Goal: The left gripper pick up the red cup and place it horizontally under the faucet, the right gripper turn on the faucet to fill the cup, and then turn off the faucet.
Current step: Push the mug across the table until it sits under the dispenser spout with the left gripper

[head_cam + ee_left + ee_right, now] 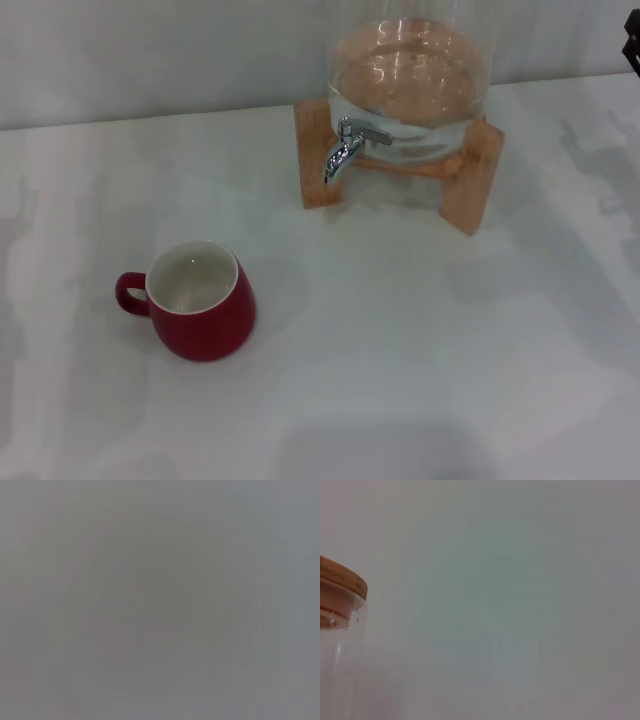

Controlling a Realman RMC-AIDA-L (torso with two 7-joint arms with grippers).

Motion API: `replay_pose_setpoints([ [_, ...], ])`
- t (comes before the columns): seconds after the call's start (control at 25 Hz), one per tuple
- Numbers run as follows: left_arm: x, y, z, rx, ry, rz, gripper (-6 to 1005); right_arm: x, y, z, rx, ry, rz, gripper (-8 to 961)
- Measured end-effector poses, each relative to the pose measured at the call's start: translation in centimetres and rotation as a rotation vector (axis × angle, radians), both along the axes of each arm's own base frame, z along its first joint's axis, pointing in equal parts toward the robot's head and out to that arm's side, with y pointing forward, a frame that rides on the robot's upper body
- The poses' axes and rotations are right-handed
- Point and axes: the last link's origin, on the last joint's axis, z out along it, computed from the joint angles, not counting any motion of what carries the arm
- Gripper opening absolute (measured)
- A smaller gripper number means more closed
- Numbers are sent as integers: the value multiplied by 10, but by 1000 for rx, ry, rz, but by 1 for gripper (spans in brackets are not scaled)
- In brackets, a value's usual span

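Red cup upright on the table, faucet untouched, grippers almost out of sight

Far left of the head view: bare white table (pixel 420 380), pale wall behind it, the join running across the back. No left gripper in any view here; the left wrist view is a flat grey blur with nothing to make out, but that pincer is wide open.

Left of centre, near the front: the red cup (pixel 200 300) stands upright, mouth up, off-white inside, looking empty. Its loop handle points to the left. Nothing touches it. Open table lies all round it, front, left and right.

Centre right, at the back: a clear glass jar (pixel 408 70) sits on a wooden stand (pixel 470 185), close to the wall. The faucet (pixel 345 148) juts from the jar's lower front, chrome spout curving down toward the table, short lever on top pointing right. The cup is well apart from it, nearer and to the left; the table under the spout holds nothing.

The right wrist view catches the jar's upper part with a wooden lid (pixel 342 577) against the plain wall.

Far right, top corner of the head view: a small black piece of the right gripper (pixel 632 48) at the frame's edge, well apart from the faucet. Whether its fingers are spread or pressed together I cannot tell.

No brand, label or writing readable anywhere.
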Motion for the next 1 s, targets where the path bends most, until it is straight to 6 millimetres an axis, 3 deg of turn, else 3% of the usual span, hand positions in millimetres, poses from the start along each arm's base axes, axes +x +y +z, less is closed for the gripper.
replay_pose_setpoints([
  [1.0, -1, 0, 0, 0, 0, 1, 878, -1, 1, 1, 1, -1, 3, 703],
])
